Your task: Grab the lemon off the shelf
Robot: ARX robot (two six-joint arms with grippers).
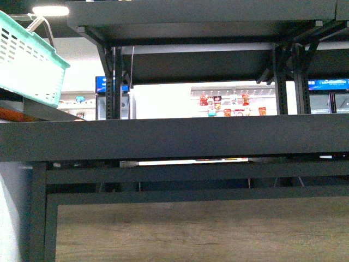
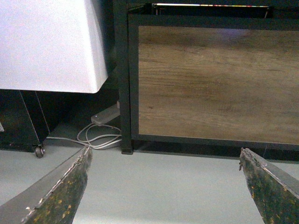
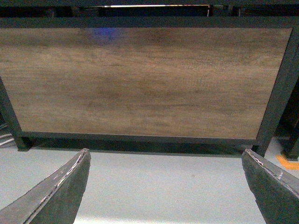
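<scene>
The black metal shelf [image 1: 174, 139] fills the front view, its thick dark tier seen edge-on across the middle, with a wood panel [image 1: 196, 229] below. No lemon shows in any view; the tier's top surface is hidden from here. Neither arm appears in the front view. My left gripper [image 2: 163, 186] is open over the grey floor, facing the shelf's wood panel [image 2: 215, 79] and a black post [image 2: 122, 84]. My right gripper [image 3: 166, 184] is open too, low before the same wood panel [image 3: 145, 79], with nothing between its fingers.
A mint green basket [image 1: 27, 57] hangs tilted at the upper left. A white cabinet [image 2: 46, 42] stands beside the shelf, with a power strip and white cables [image 2: 100, 135] on the floor and a small castor [image 2: 39, 150] near them. Distant store goods [image 1: 232, 106] show through the shelf.
</scene>
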